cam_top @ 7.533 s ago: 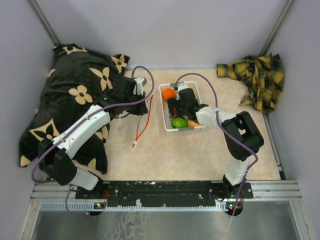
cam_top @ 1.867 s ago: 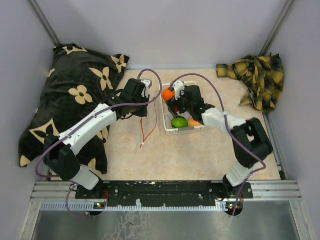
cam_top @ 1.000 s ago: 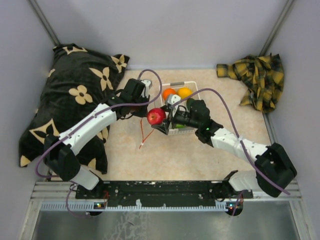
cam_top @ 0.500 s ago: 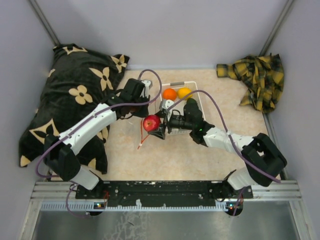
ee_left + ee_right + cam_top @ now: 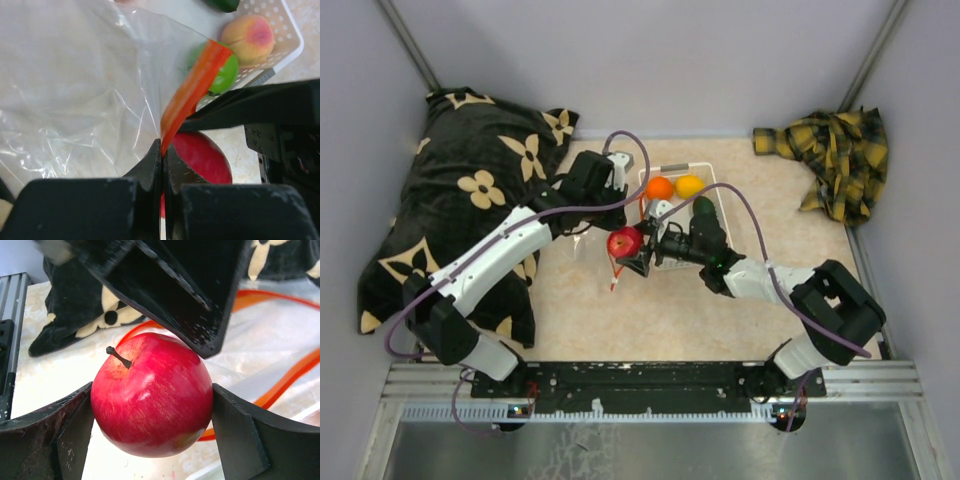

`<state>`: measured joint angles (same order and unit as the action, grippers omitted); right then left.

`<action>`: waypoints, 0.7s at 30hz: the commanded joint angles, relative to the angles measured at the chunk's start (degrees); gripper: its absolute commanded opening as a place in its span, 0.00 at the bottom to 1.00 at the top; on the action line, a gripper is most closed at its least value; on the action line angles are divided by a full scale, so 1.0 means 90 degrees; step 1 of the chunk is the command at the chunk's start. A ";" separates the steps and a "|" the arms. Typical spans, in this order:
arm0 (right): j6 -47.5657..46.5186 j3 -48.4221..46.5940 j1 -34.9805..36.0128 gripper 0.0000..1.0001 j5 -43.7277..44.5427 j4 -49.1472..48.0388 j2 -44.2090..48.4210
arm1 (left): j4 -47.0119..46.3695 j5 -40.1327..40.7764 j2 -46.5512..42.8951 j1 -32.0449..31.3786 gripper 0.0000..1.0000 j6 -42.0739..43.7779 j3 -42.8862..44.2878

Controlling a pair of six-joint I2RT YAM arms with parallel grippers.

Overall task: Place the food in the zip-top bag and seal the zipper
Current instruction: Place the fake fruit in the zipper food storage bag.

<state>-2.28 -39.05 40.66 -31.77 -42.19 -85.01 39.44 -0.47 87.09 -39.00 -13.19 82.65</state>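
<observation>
My right gripper (image 5: 628, 247) is shut on the red apple (image 5: 623, 241) and holds it above the table, just left of the white basket (image 5: 712, 180). The apple also shows in the right wrist view (image 5: 151, 394) and the left wrist view (image 5: 202, 157). My left gripper (image 5: 163, 152) is shut on the red-orange zipper (image 5: 192, 90) of the clear zip-top bag (image 5: 75, 85) and holds that edge up, right beside the apple. The orange (image 5: 659, 188), lemon (image 5: 689, 185) and avocado (image 5: 704, 208) lie in the basket. The lime (image 5: 224, 75) and peach (image 5: 248, 39) show in the left wrist view.
A black flowered cushion (image 5: 450, 190) fills the left side of the table. A yellow plaid cloth (image 5: 835, 155) lies at the back right corner. The two grippers are very close together over the bag's mouth.
My right gripper lifted the red apple out of the basket and carried it left to the bag's raised edge. The left gripper shifted slightly and still holds the zipper up.
</observation>
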 commanded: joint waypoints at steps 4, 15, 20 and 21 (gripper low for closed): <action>0.0480 0.0015 -0.0343 0.68 0.0602 -0.0889 -0.0162 | 0.0502 -0.0019 -0.0282 -0.0377 0.00 0.0296 0.0235; 0.1363 0.0104 -0.0344 0.71 0.0915 -0.1985 -0.0435 | 0.0629 -0.0481 0.0143 -0.1096 0.00 0.0159 0.0629; 0.1531 0.0295 -0.0348 0.79 0.1102 -0.2410 -0.0475 | 0.0336 -0.0293 -0.0038 -0.1063 0.00 -0.0225 0.0470; 0.1540 0.0287 -0.0348 0.80 0.1052 -0.2390 -0.0476 | 0.0271 -0.0305 -0.0104 -0.1021 0.00 -0.0333 0.0429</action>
<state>9.39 -35.99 37.74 -25.56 -55.11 -88.79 43.05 -1.21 87.31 -48.14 -12.29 87.39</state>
